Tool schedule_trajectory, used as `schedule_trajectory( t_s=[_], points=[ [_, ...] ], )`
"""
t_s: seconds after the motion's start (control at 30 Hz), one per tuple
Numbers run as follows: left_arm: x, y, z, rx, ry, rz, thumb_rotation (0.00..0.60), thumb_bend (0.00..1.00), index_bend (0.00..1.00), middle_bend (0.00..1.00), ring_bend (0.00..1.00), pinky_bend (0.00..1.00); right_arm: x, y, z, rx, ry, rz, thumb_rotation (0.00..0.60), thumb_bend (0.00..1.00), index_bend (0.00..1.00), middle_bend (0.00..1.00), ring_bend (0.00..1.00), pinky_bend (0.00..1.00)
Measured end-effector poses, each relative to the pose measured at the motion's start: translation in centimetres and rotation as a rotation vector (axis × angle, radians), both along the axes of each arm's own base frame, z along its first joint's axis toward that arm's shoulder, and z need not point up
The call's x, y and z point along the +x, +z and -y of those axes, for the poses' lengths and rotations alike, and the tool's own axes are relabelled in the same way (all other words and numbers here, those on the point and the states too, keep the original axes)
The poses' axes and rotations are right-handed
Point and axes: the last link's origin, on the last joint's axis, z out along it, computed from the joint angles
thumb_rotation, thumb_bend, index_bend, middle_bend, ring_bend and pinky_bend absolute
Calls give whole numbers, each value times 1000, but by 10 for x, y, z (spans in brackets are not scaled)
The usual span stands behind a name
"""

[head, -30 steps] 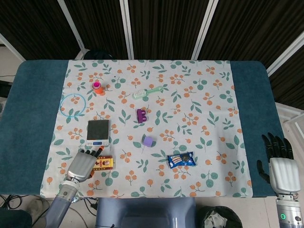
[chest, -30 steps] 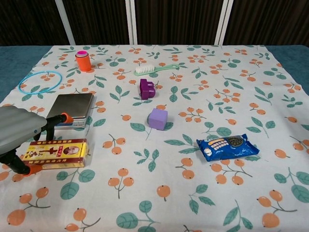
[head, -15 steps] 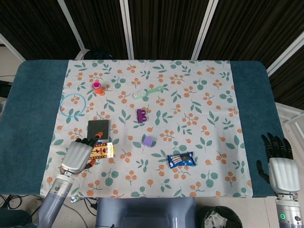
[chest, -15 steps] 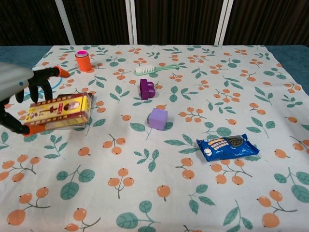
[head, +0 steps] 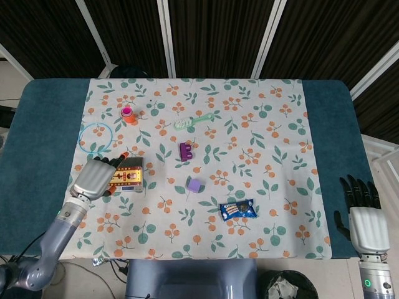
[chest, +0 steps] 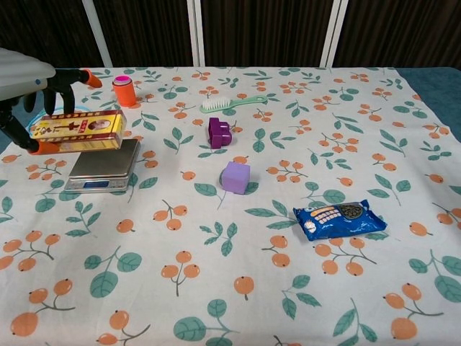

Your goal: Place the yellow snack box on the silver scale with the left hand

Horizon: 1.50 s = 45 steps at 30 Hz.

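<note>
L hand (chest: 32, 90) grips yellow snack box (chest: 78, 131), held level just above silver scale (chest: 102, 164), not touching. R hand (head: 365, 215) at counter (head: 43, 124) edge, fingers spread, holding nothing.

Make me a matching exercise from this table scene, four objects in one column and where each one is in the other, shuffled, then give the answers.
Objects:
1. yellow snack box
2. silver scale
3. blue cookie packet
4. green brush

Places:
A. flat on the cloth near the front right
B. held in the left hand, above the scale
C. far side of the cloth, beyond the purple toy
D. on the cloth under the raised box

Pairs: 1-B, 2-D, 3-A, 4-C
</note>
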Motion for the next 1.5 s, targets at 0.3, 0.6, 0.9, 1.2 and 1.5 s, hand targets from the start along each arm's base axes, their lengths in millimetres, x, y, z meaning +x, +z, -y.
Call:
schedule_trajectory(
  t_s=[0.3,0.6,0.9,1.2,1.5],
  points=[
    [-6,-12,-21,-14,46,-52,600,391,106,518,388,432,-1,-1,1,0,-7,-3,600,514,34,67,58,25],
    [-15,-33,-30,-33,76,-69,600,391,106,515,384,427,-2,0,1,-2,-8,-3,600,513,34,67,58,26],
    [-16,-44,-39,-22,77,-86,600,391,105,509,380,421,-2,-1,1,3,-9,-5,600,514,34,67,57,25],
    [-21,-49,-43,-23,88,-121,600,235,51,366,295,361,-2,-1,2,3,-10,-5,600,513,34,67,58,26],
    [-21,-43,-43,5,99,-170,600,144,9,181,157,273,-2,-1,1,2,-10,-5,600,514,34,67,58,25]
  ],
)
